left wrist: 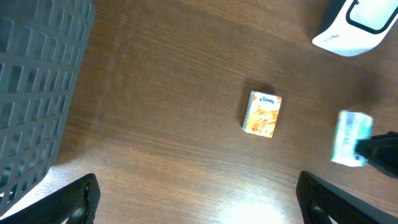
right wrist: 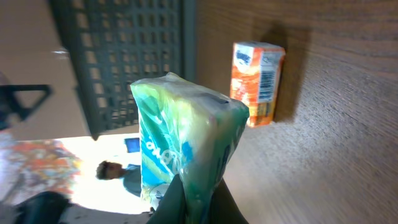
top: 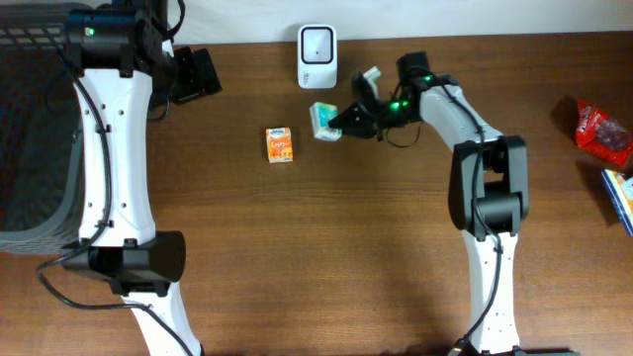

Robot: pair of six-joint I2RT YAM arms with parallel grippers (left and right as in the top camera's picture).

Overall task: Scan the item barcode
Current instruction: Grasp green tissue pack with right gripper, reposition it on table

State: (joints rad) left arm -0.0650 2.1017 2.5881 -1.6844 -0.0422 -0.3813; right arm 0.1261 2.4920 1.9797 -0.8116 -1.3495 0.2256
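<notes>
counts: one green-and-white soft plastic packet (top: 322,120); one small orange cardboard carton (top: 280,144); one white upright barcode scanner (top: 317,56); one dark grey mesh basket (top: 25,138); one red crinkled bag (top: 601,132); one blue-and-yellow box (top: 620,193), cut off by the right edge.
writing: the carton shows a black barcode on its side in the right wrist view. Its front print and the packet's white lettering are too blurred to read.
right gripper (right wrist: 194,205): fingers pressed together, pinching the packet's end.
left gripper (left wrist: 196,186): fingers spread wide, holding nothing, above the table beside the basket.
packet position: at the right gripper's tips, near the scanner's front, just right of the carton and apart from it. It is clear of the table.
</notes>
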